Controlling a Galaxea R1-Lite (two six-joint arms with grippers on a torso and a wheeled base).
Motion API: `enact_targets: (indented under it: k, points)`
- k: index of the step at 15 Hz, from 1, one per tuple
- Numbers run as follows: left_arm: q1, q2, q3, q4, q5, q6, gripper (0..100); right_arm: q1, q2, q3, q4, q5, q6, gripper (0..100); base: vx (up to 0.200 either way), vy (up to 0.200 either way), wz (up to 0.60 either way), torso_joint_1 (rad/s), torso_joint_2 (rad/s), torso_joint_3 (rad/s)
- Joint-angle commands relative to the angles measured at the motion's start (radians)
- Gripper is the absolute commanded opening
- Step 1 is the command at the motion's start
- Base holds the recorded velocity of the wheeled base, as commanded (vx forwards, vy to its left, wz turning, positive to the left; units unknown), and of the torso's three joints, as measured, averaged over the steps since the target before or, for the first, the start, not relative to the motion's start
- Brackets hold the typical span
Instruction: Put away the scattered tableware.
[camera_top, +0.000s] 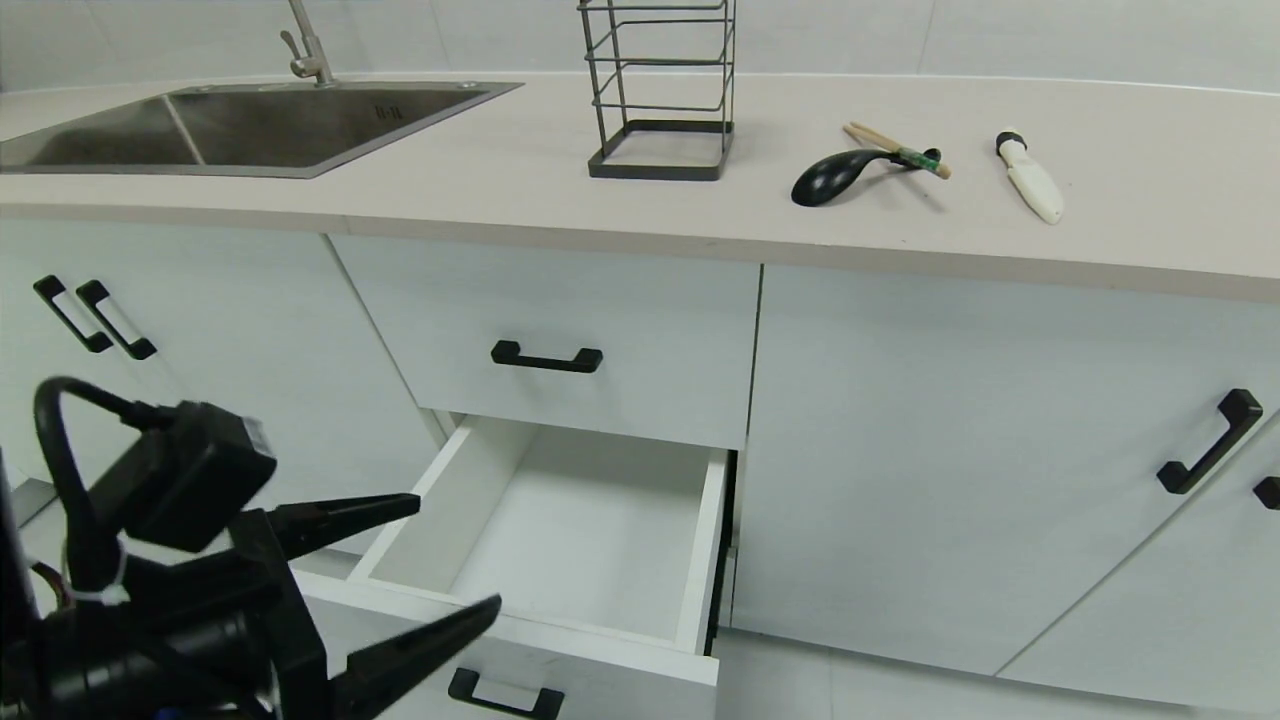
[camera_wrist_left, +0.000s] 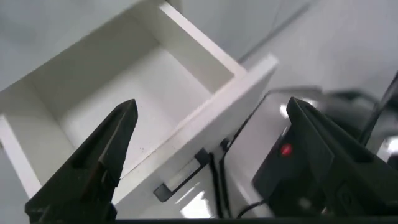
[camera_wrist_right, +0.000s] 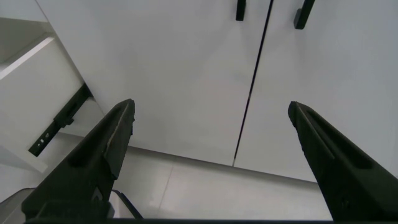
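On the countertop to the right lie a black spoon (camera_top: 835, 176), a pair of wooden chopsticks (camera_top: 895, 149) resting across its handle, and a white knife with a black end (camera_top: 1030, 178). Below the counter the lower white drawer (camera_top: 585, 525) is pulled out, with nothing inside it. My left gripper (camera_top: 455, 555) is open, low at the left, just in front of the drawer's front panel (camera_wrist_left: 205, 134). In the left wrist view the fingertips (camera_wrist_left: 127, 115) straddle the drawer's front panel. My right gripper (camera_wrist_right: 211, 112) is open, low down, facing the white cabinet doors (camera_wrist_right: 186, 68).
A black wire rack (camera_top: 662, 90) stands on the counter behind the drawers. A steel sink (camera_top: 250, 125) with a tap is at the back left. The upper drawer (camera_top: 548, 330) is closed. Cabinet doors with black handles (camera_top: 1210, 440) flank the drawers. The floor is pale tile.
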Motion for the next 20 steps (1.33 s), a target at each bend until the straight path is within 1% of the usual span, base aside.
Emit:
enact_targets:
  k: [1,2,3,4,5,6,7,8,10,11,12,14,15,16,18,19,20]
  points:
    - [0.112,0.012,-0.035,-0.021,-0.031,-0.067,100,0.000,0.001,0.000,0.000,0.000,0.000,100,0.000,0.000,0.00,0.000,0.00,0.000]
    - [0.125,-0.009,-0.029,-0.043,-0.036,-0.063,100,0.000,0.001,0.000,0.000,0.000,0.000,100,0.000,0.000,0.00,0.000,0.00,0.000]
    - [0.127,-0.058,-0.021,-0.066,-0.011,-0.050,100,0.000,0.001,0.000,0.000,0.000,0.000,100,0.000,0.000,0.00,0.000,0.00,0.000]
    - [0.127,-0.075,-0.018,-0.070,0.001,-0.044,100,0.000,0.001,0.000,0.000,0.000,0.000,100,0.000,0.000,0.00,0.000,0.00,0.000]
    - [0.127,-0.175,-0.001,-0.076,0.093,0.006,100,0.000,0.001,0.000,0.000,0.000,0.000,100,0.000,0.000,0.00,0.000,0.00,0.000]
    - [0.138,-0.254,0.026,-0.076,0.119,0.019,100,0.000,0.001,0.000,0.000,0.000,0.000,100,0.000,0.000,0.00,0.000,0.00,0.000]
    - [0.187,-0.336,0.062,-0.075,0.118,0.024,100,0.000,0.001,0.000,0.000,0.000,0.000,100,0.000,0.000,0.00,0.000,0.00,0.000]
    - [0.224,-0.432,0.111,-0.075,0.118,0.033,100,0.000,0.001,0.000,0.000,0.000,0.000,100,0.000,0.000,0.00,0.000,0.00,0.000]
    - [0.267,-0.636,0.175,-0.053,0.119,0.035,100,0.000,0.001,0.000,0.000,0.000,0.000,100,0.000,0.000,0.00,0.000,0.00,0.000]
    - [0.296,-0.735,0.190,-0.012,0.124,0.035,100,0.000,0.001,0.000,0.000,0.000,0.000,100,0.000,0.000,0.00,0.000,0.00,0.000]
    - [0.310,-0.801,0.198,0.031,0.127,0.033,100,0.000,0.001,0.000,0.000,0.000,0.000,100,0.000,0.000,0.00,0.000,0.00,0.000]
    - [0.377,-0.975,0.230,0.200,0.135,0.032,100,0.000,0.001,0.000,0.000,0.000,0.000,100,0.000,0.000,0.00,0.000,0.00,0.000]
    - [0.388,-1.001,0.238,0.232,0.135,0.032,100,0.000,0.001,0.000,0.000,0.000,0.000,100,0.000,0.000,0.00,0.000,0.00,0.000]
    - [0.405,-1.061,0.266,0.310,0.135,0.033,100,0.000,0.001,0.000,0.000,0.000,0.000,100,0.000,0.000,0.00,0.000,0.00,0.000]
    - [0.408,-1.138,0.339,0.353,0.147,0.035,100,0.000,0.001,0.000,0.000,0.000,0.000,100,0.000,0.000,0.00,0.000,0.00,0.000]
    - [0.418,-1.155,0.391,0.353,0.152,0.032,100,0.000,0.001,0.000,0.000,0.000,0.000,100,0.000,0.000,0.00,0.000,0.00,0.000]
    - [0.418,-1.155,0.442,0.329,0.175,0.019,100,0.000,0.001,0.000,0.000,0.000,0.000,100,0.000,0.000,0.00,0.000,0.00,0.000]
